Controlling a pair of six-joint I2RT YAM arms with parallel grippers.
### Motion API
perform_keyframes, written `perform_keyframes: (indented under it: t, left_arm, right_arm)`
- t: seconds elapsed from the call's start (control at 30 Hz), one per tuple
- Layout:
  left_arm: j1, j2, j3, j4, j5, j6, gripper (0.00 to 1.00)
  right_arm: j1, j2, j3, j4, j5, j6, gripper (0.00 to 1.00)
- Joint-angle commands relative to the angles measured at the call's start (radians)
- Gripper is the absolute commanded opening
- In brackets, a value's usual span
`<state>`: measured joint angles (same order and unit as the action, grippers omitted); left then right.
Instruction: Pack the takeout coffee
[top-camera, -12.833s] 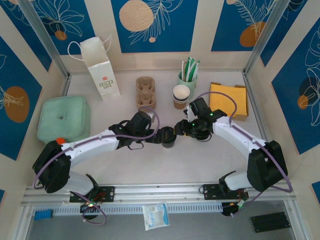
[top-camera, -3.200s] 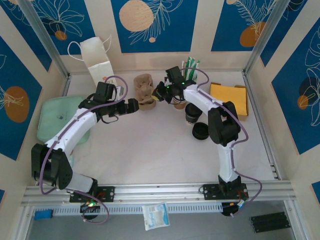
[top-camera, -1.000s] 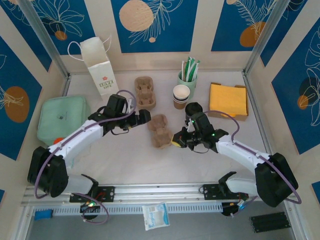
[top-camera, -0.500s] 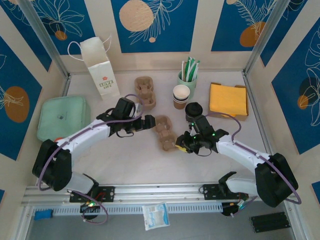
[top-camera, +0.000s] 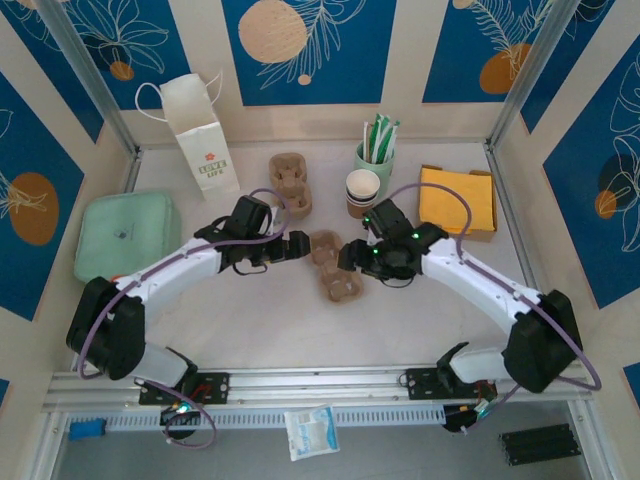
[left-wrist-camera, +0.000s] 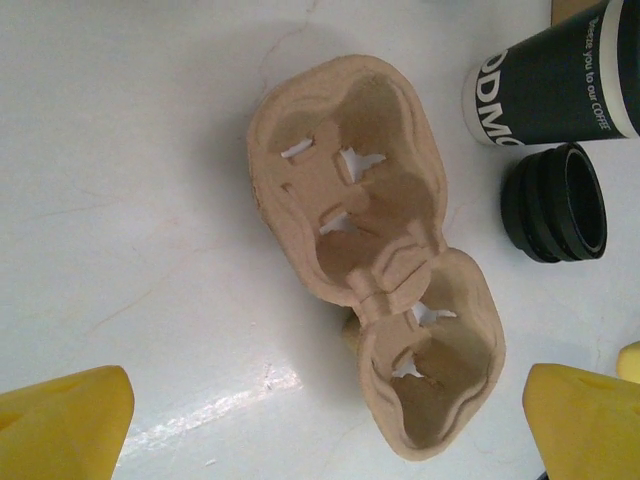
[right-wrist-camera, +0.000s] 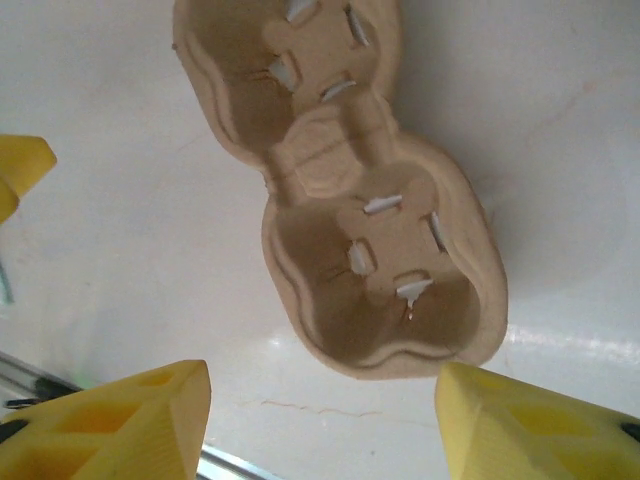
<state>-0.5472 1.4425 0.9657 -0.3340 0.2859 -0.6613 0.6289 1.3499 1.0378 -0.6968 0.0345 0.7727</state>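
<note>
From above, the left gripper (top-camera: 297, 246) and the right gripper (top-camera: 349, 257) faced each other across a two-pocket pulp carrier (top-camera: 335, 266) lying flat on the white table (top-camera: 260, 320), neither gripping it. That view also gave the back row: a white paper bag (top-camera: 204, 140), a second carrier (top-camera: 291, 183), a stack of lidless cups (top-camera: 362, 192) and yellow napkins (top-camera: 458, 200). The left wrist camera gave what sat past the carrier: the takeout coffee (left-wrist-camera: 555, 205), seen as a dark printed cup. It sat on the table just beside a ribbed black lid and apart from the carrier, and its sides could be made out. The left gripper's yellow fingers (left-wrist-camera: 65, 425) stood in the bottom corners of that picture, spread wide and pinching nothing. The right wrist camera looked straight down into both empty pockets, and the right gripper's yellow fingers (right-wrist-camera: 130, 420) were likewise spread wide, holding nothing.
</note>
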Motion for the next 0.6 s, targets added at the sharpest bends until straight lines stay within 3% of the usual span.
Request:
perform_keyframes:
  t: [0.0,0.57]
  left_arm:
    - [0.035,-0.05,0.01,-0.03,-0.021,0.035,0.99]
    - [0.202,-0.157,-0.029,-0.088,-0.003,0.062,1.0]
  right_arm:
    - [0.03,0.074,0.087,-0.114,0.092,-0.139,0.62]
    - [0.123,0.453,0.363,-0.174,0.242,-0.289,0.6]
